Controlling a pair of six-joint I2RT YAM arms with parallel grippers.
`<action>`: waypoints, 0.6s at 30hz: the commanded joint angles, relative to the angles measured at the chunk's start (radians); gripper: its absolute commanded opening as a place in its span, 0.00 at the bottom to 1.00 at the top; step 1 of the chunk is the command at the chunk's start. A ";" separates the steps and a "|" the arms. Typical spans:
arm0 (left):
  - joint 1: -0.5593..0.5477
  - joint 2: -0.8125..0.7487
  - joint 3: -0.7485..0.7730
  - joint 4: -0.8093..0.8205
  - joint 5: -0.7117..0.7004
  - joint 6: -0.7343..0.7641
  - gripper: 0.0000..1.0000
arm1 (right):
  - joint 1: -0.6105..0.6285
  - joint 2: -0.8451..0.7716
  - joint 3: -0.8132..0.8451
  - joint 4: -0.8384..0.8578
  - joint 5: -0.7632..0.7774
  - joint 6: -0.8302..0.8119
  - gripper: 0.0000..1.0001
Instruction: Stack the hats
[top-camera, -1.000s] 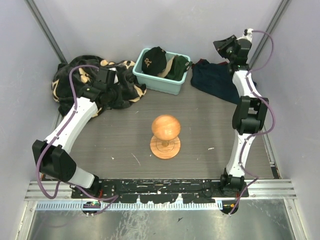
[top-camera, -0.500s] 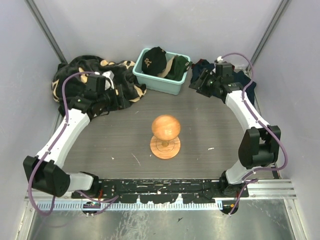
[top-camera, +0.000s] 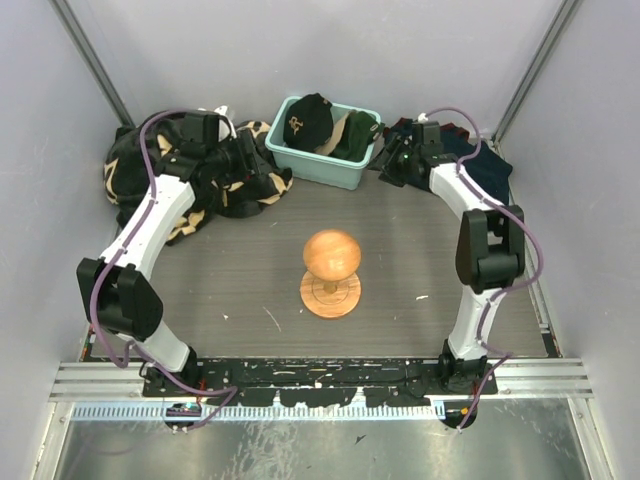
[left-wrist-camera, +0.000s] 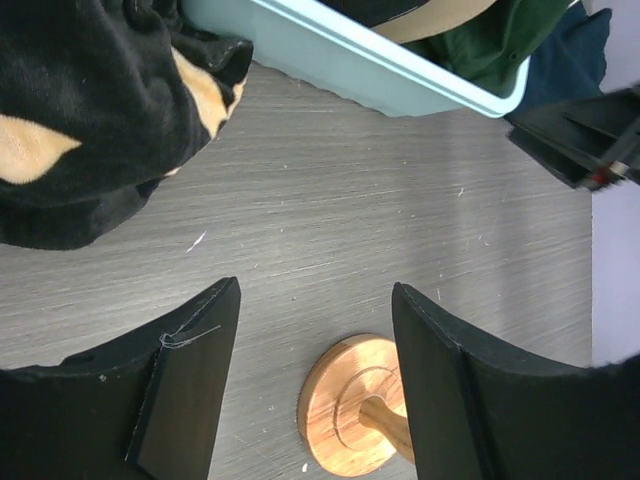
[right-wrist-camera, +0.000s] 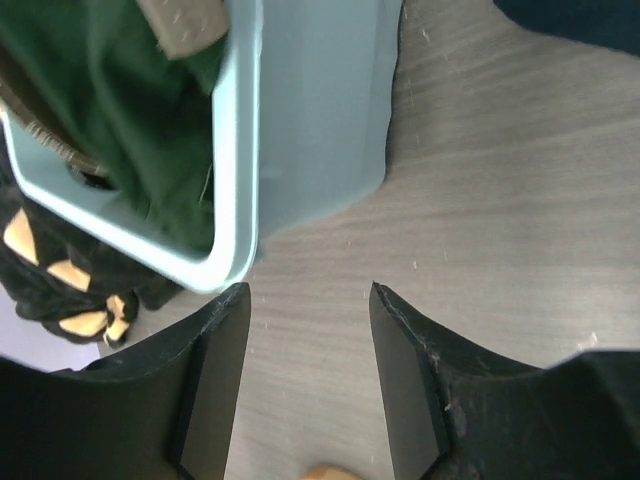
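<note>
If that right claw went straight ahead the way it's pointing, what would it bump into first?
Most likely the outer wall of the teal bin, dead ahead of the open right gripper. It may tilt down enough to touch the table first; depth is unclear.

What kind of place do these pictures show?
Probably a robot test cell in a lab: plain walls close in a table, two arms are bolted to a metal rail, and a bin holds caps.
</note>
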 joint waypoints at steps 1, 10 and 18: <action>0.012 0.001 0.040 0.014 0.030 0.025 0.70 | 0.038 0.083 0.145 0.087 -0.012 0.067 0.57; 0.082 0.075 0.091 0.030 0.120 0.020 0.69 | 0.067 0.170 0.287 0.091 0.000 0.124 0.54; 0.099 0.123 0.102 0.062 0.140 0.002 0.68 | 0.068 0.250 0.405 -0.014 0.009 0.087 0.53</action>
